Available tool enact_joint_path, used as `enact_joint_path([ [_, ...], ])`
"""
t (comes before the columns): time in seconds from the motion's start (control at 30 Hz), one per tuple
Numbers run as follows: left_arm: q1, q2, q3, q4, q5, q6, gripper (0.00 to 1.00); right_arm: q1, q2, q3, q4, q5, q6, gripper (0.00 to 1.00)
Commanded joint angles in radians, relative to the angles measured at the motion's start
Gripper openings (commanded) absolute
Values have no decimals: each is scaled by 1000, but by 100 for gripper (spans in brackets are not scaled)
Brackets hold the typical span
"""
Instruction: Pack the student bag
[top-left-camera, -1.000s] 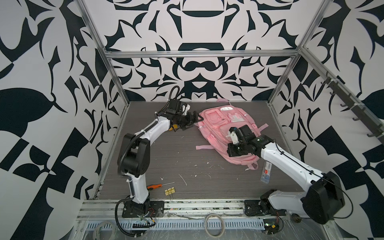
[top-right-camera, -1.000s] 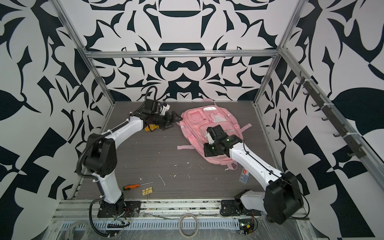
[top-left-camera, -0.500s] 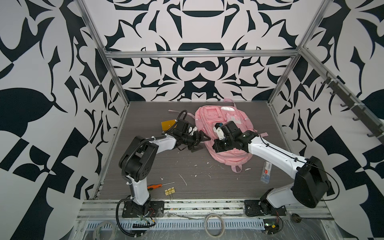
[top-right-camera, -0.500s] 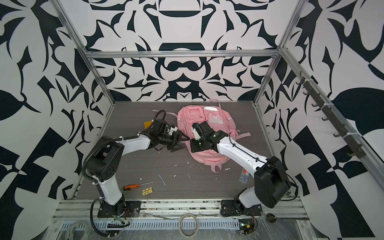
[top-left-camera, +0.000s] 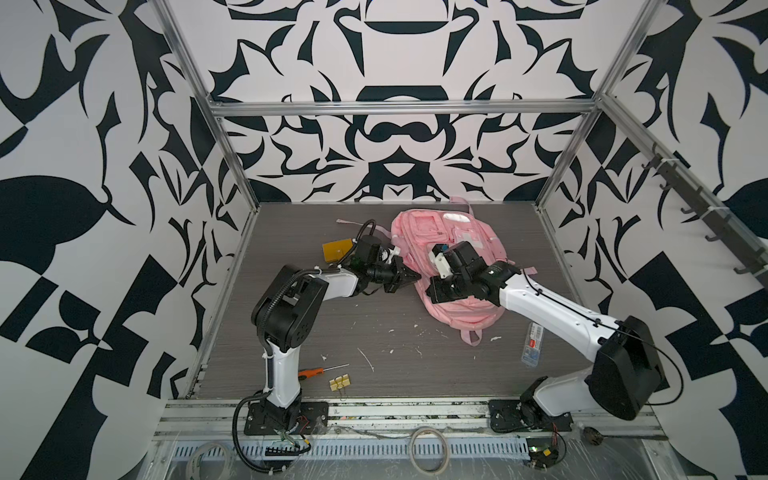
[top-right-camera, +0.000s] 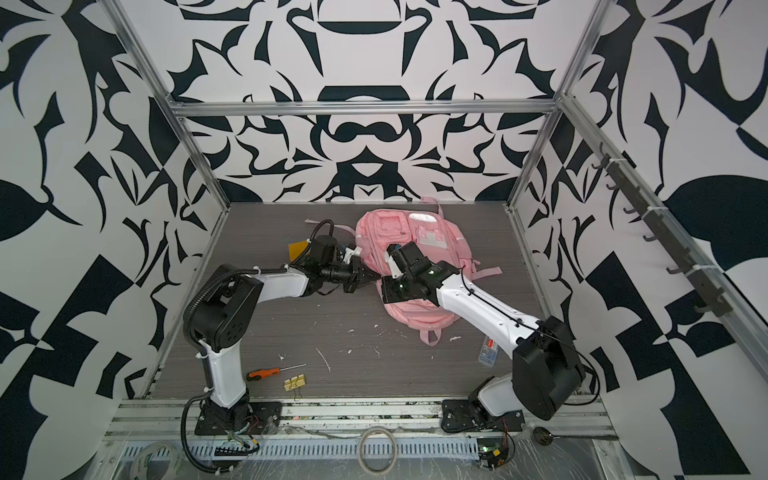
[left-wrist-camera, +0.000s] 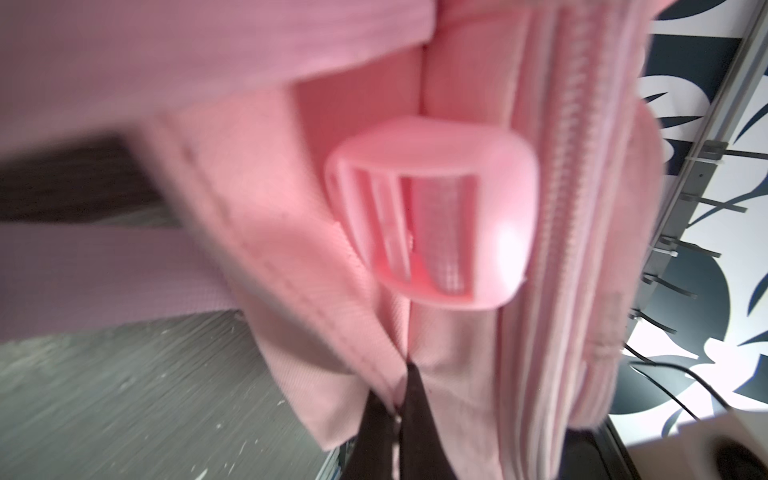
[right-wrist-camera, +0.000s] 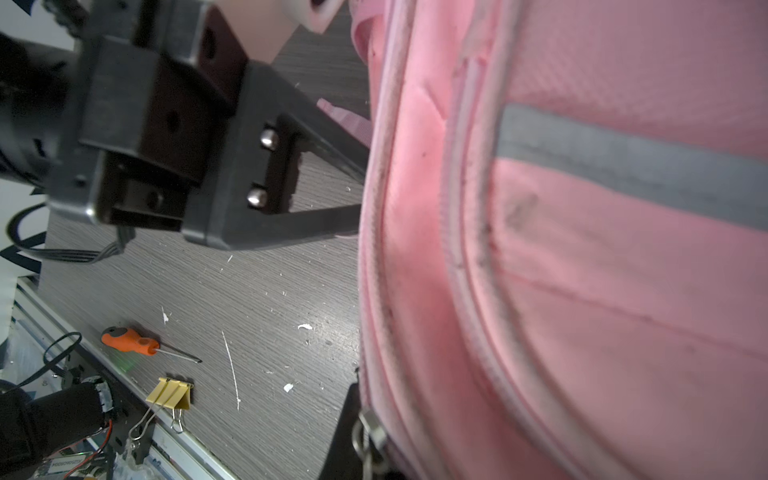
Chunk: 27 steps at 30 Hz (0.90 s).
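**Both grippers clenched on the pink bag, set to work a zip**

Nearest the front rail, loose on the grey table (top-left-camera: 332, 324): an orange screwdriver (top-left-camera: 311, 372) and a yellow binder clip (top-left-camera: 340, 382), both well apart from either gripper. Further right, a clear labelled packet (top-left-camera: 532, 349), likewise untouched.

Past these, right of centre and toward the far side: the student bag (top-left-camera: 461, 309), lying flat with its front pockets facing up.

Pinched shut on a fold of its side seam, just below a pink plastic buckle (left-wrist-camera: 432, 220): the left gripper (left-wrist-camera: 399, 415), reaching in at the bag's left edge. Probably placed there to anchor the fabric and keep the zipper line taut.

Over the bag's near part, coming in from the right: the right gripper (right-wrist-camera: 359, 444), closed as well. Seemingly closed around a small metal zip pull (right-wrist-camera: 368, 432) at the bag's rim, though hard to confirm so close to the picture's edge.

Judged as the opening step: one side held firm, the other set to draw the zip. Nothing visibly packed yet.

Beyond the left arm, just beside its wrist: a flat yellow item (top-left-camera: 337, 250), kind unclear. Farthest back, black-and-white patterned walls.
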Motion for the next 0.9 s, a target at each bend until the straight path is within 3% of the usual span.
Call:
enact_joint_path([
  [0.0,112,-61,-3,20,-65,31,0,-43,-101,-5,-95,-15,-15,0],
  [0.3,243,-20,97,-20,-27,75,0,-181,-122,-6,-247,-39,-93,0],
  [0.5,326,36,161,-36,-26,99,0,-254,-147,-12,-312,28,-115,0],
  [0.67,315,100,354,-277,-20,260,0,-289,-149,8,-316,46,-134,0],
  [0.7,298,94,382,-343,-29,297,19,-285,-141,17,-304,29,-140,0],
  [0.77,247,57,432,-508,-73,402,72,-261,-118,47,-274,11,-146,0],
  [0.83,199,0,439,-655,-128,483,99,-233,-87,82,-248,8,-148,0],
  [0.87,172,-39,421,-724,-166,509,100,-218,-70,98,-230,1,-147,0],
])
